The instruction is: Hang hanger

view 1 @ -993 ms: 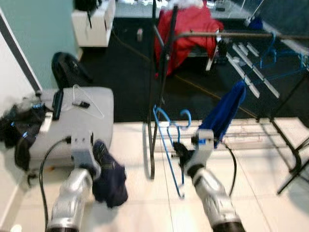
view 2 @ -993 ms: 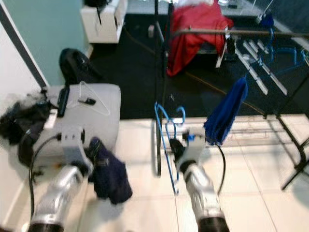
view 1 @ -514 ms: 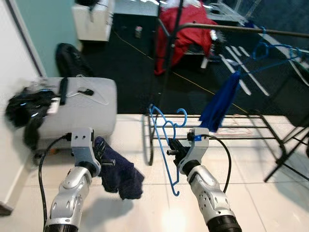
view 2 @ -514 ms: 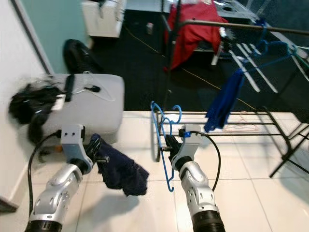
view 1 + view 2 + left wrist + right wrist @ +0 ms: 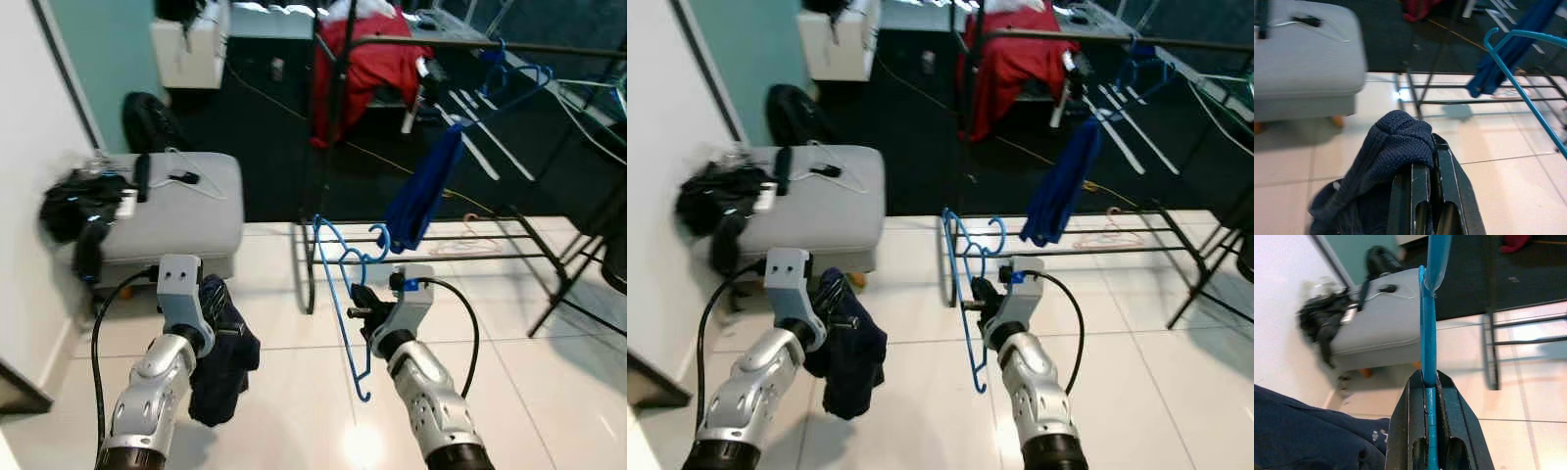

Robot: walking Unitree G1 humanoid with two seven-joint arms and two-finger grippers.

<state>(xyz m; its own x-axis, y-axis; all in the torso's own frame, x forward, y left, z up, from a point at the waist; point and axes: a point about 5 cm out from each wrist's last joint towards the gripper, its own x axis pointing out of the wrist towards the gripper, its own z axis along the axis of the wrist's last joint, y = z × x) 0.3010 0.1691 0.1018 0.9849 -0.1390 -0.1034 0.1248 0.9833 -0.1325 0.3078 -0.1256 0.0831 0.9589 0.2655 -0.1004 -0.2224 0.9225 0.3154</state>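
The right claw (image 5: 361, 311), at lower centre of the left eye view, is clamped on a thin bar of the blue hanger (image 5: 345, 294), whose frame stands nearly upright in front of it, hook (image 5: 378, 238) curling just above the claw and its lowest tip dangling below toward the white tiled floor (image 5: 529, 382); the right wrist view shows the blue bar pinched in the narrow slot between the two black fingers (image 5: 1405, 431). At lower left, the left claw (image 5: 217, 305) is closed on a dark navy garment (image 5: 223, 362), which droops from it in a bunch. Beyond both, the black clothes rack (image 5: 328, 147) rises through the centre of the frame, its top rail (image 5: 470, 45) running across the upper right, where a blue cloth (image 5: 421, 196) already hangs from another blue hanger (image 5: 519, 80). A grey ottoman (image 5: 171, 211) sits at left with a white wire hanger (image 5: 186, 176) on it. The risk, judging from this stance: the grip is on a slim bar only, so the hanger could swivel or slip as the arm lifts, and its hook could snag the rack's upright post or lower shelf bars instead of reaching the high rail, which lies well apart from the claw.
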